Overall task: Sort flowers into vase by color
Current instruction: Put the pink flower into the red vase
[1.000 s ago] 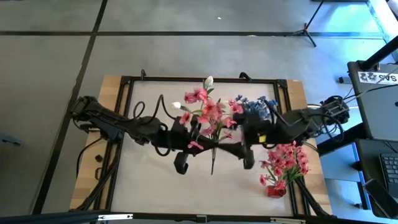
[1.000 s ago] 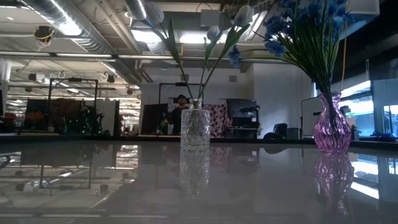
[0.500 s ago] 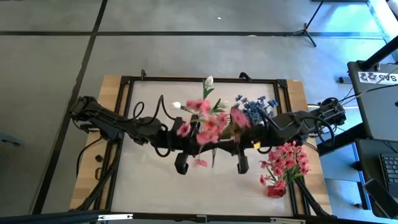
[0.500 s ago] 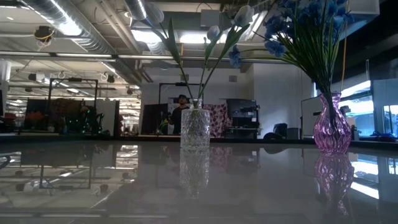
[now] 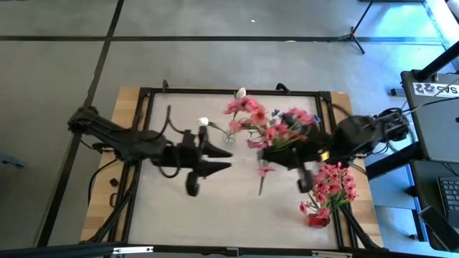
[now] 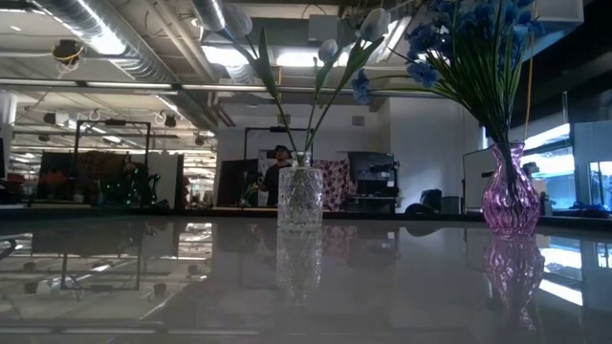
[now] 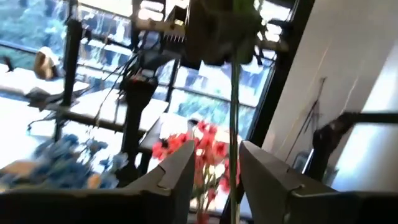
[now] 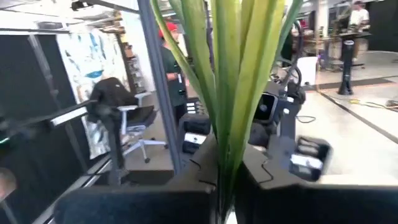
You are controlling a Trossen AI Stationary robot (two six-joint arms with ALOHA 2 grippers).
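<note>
A pink flower sprig hangs above the table's middle, with my right gripper shut on its green stems. My left gripper stands open to the left of it with nothing between its fingers; the stem shows just beyond them. A clear vase holds white buds. A purple vase holds blue flowers. A red vase with pink flowers stands at the near right. My right gripper pinches the sprig's bundle of green stems between its two fingers, below the blooms. The fingers come level from the table's right and lie across the stems. The sprig is lifted clear, blooms toward the far edge and stem end toward the near edge.
A black frame runs round the table. The clear vase stands at the far middle and the purple vase at the far right. The near half of the white tabletop lies bare but for the red vase. A person shows far off in the room.
The sprig has passed from my left gripper to my right. My right gripper has shut on the stems. My left gripper has opened, let go and drawn back toward the left edge.
</note>
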